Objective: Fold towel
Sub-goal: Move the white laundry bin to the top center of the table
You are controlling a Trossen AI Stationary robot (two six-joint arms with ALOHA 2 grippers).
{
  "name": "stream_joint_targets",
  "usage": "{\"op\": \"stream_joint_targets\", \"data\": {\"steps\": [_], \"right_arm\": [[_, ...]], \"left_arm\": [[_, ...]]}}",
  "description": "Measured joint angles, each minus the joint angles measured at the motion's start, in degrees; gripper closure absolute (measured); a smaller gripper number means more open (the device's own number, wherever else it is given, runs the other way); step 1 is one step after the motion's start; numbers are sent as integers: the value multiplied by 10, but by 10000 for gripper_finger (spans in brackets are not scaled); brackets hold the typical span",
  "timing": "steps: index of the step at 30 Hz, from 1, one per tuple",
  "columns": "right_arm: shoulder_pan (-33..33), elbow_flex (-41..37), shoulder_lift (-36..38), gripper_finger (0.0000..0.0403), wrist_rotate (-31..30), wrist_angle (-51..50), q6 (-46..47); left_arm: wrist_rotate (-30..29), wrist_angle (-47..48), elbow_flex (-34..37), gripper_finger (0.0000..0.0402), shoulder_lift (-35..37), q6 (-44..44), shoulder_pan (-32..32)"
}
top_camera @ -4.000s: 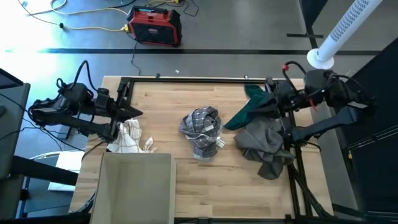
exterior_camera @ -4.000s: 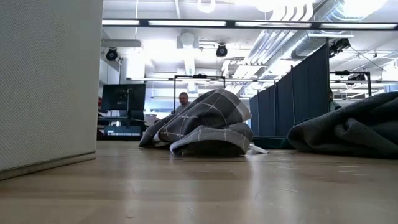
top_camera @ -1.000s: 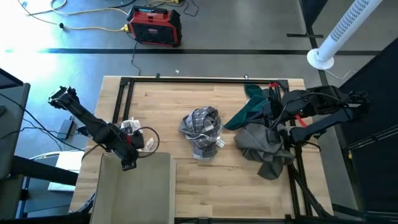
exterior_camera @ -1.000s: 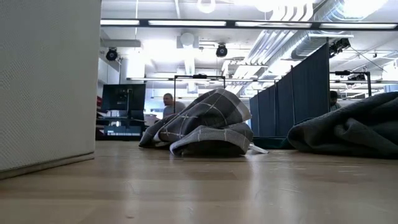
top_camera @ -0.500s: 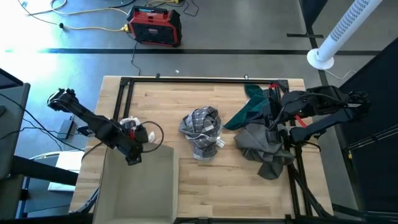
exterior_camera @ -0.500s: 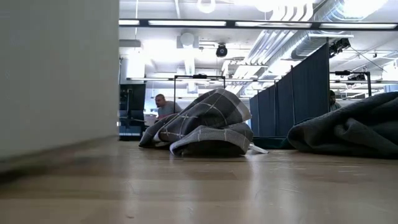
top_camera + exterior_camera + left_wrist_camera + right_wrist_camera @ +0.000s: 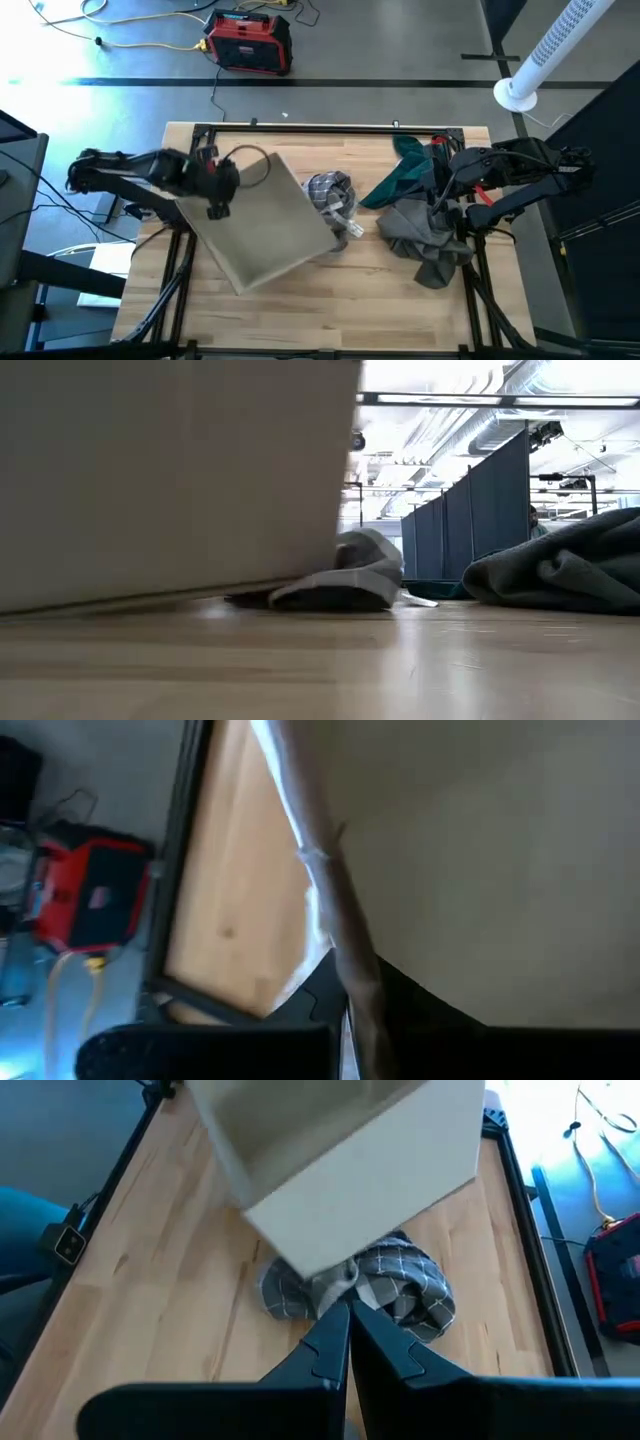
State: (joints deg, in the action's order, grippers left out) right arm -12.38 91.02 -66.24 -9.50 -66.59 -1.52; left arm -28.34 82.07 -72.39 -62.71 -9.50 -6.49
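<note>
Wood table; left end effector clenched on beige bin; right end effector clenched, empty.

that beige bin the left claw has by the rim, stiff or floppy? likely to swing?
Probably stiff: the bin keeps flat walls and straight edges while tilted off the table. Likely light, since the left claw lifts it by one rim pinch. Held at one edge, it may swing or twist, and it already overhangs the plaid towel.
</note>
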Motion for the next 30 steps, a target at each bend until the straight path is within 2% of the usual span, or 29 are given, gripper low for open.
{"op": "stream_joint_targets", "data": {"steps": [4,6,9,12,17,22,30], "right_arm": [[0,0,0,403,0,-7,-5],[0,0,0,403,0,-11,-5],[0,0,0,403,0,-17,-5],[0,0,0,403,0,-19,-5],[0,0,0,403,0,-21,-5],[0,0,0,403,0,-23,-5],[0,0,0,403,0,-23,-5]], "left_arm": [[8,-8,-23,401,1,105,80],[31,-56,-38,401,1,164,104],[70,-110,-63,401,1,221,128],[79,-144,-93,401,1,244,137],[31,-206,-133,401,1,283,137],[-46,-332,-137,401,2,363,137],[-57,-474,-138,401,-36,469,209]]}}
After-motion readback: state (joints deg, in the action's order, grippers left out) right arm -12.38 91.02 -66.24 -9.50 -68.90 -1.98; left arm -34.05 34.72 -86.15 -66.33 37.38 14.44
